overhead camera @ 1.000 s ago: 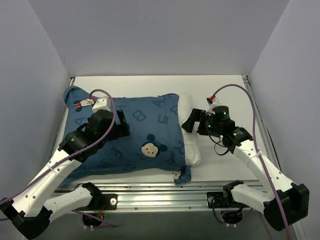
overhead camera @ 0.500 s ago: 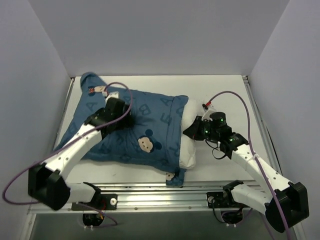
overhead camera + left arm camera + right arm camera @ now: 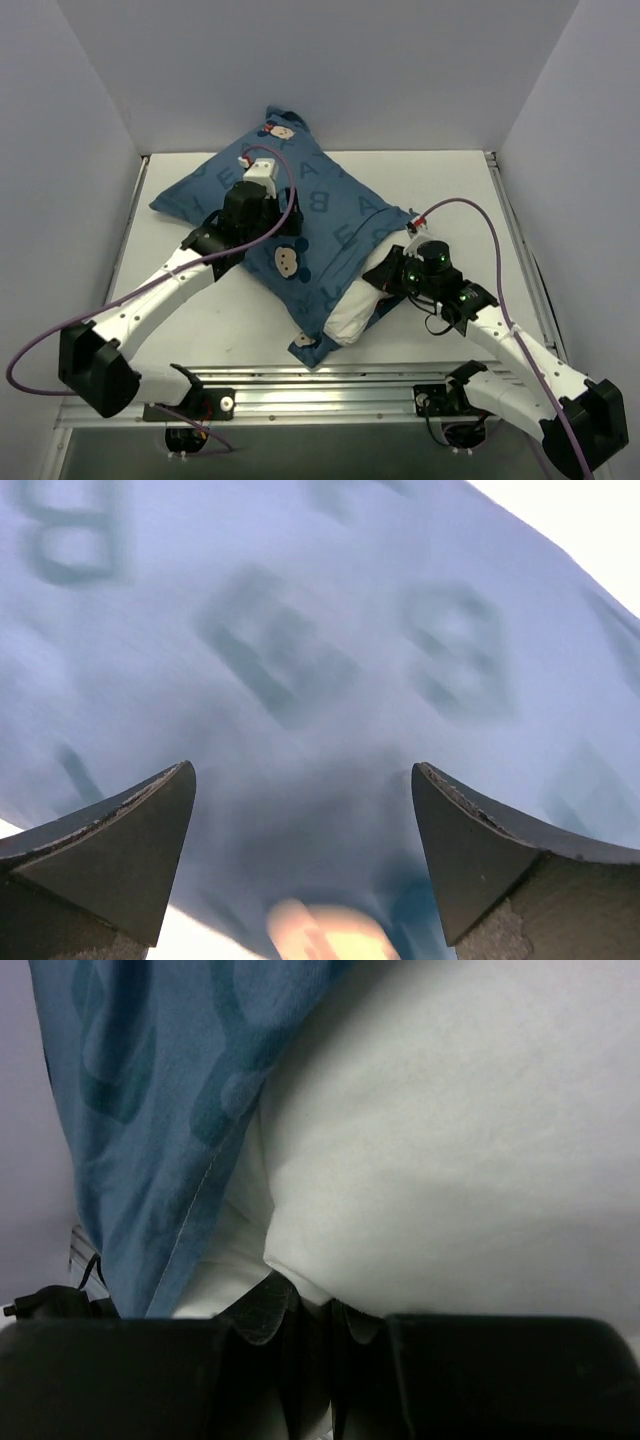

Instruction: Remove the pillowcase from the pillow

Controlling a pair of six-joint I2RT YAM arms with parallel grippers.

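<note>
The dark-blue pillowcase (image 3: pixel 330 215) lies diagonally across the table, one corner propped against the back wall. It fills the left wrist view (image 3: pixel 300 630). The white pillow (image 3: pixel 355 308) sticks out of its near-right end. My right gripper (image 3: pixel 385 278) is shut on a fold of the pillow's white fabric (image 3: pixel 450 1160), pinched between the fingertips (image 3: pixel 305 1305), with the pillowcase hem (image 3: pixel 150 1090) just to its left. My left gripper (image 3: pixel 268 232) is open over the middle of the pillowcase, fingers spread wide (image 3: pixel 300 780) and nothing clamped between them.
A printed mouse face (image 3: pixel 290 262) sits beside the left wrist. A metal rail (image 3: pixel 320 385) runs along the near table edge. Grey walls close in the left, back and right. Purple cables (image 3: pixel 460 205) loop off both wrists.
The right gripper shut on the pillow's white end and moved nearer and left. The pillow and case swung round diagonally toward the back wall. The left arm moved back and right, staying open.
</note>
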